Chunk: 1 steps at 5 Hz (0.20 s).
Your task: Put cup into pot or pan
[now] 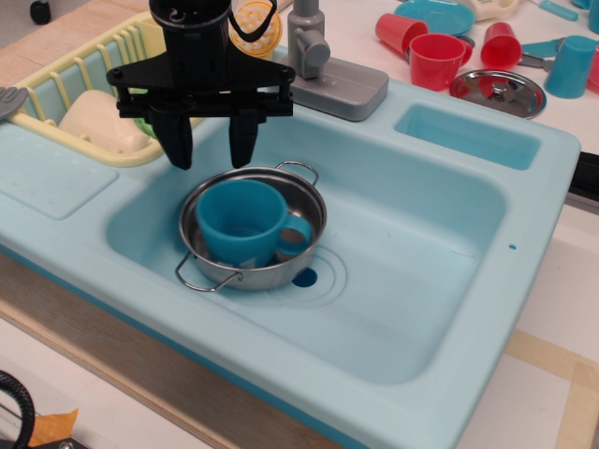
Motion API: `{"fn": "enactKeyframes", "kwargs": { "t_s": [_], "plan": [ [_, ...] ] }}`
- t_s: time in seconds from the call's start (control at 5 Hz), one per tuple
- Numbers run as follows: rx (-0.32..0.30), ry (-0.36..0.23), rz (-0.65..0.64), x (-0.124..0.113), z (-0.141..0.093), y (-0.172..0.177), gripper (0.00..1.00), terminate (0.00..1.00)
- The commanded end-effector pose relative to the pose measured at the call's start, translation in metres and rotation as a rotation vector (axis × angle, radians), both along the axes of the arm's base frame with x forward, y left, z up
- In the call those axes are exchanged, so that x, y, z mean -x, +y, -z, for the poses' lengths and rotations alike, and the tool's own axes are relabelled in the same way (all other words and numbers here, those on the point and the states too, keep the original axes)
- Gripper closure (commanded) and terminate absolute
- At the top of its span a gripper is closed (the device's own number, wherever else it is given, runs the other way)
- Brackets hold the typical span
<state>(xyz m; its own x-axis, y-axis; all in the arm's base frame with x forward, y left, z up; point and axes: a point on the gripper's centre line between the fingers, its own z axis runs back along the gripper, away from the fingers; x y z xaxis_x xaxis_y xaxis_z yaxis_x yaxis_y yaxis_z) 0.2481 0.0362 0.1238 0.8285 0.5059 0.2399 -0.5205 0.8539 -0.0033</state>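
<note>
The blue cup (239,224) with a loop handle stands upright inside the shiny steel pan (304,201), its handle pointing right. The pan sits in the left part of the light blue sink basin (412,243). My black gripper (211,154) hangs just above and behind the pan's far-left rim. Its two fingers are spread apart and hold nothing. The cup is free of the fingers.
A yellow dish rack (94,79) with a cream item and a green one sits at the left. A grey faucet (318,56) stands behind the sink. Red cups (435,56), a steel lid (498,91) and a light blue tumbler (569,65) are at the back right.
</note>
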Motion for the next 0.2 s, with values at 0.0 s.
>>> {"fn": "enactKeyframes", "kwargs": {
  "t_s": [0.0],
  "plan": [
    [0.0,-0.03,-0.01,-0.0015,-0.0073,0.0029,0.0,1.0]
  ]
}}
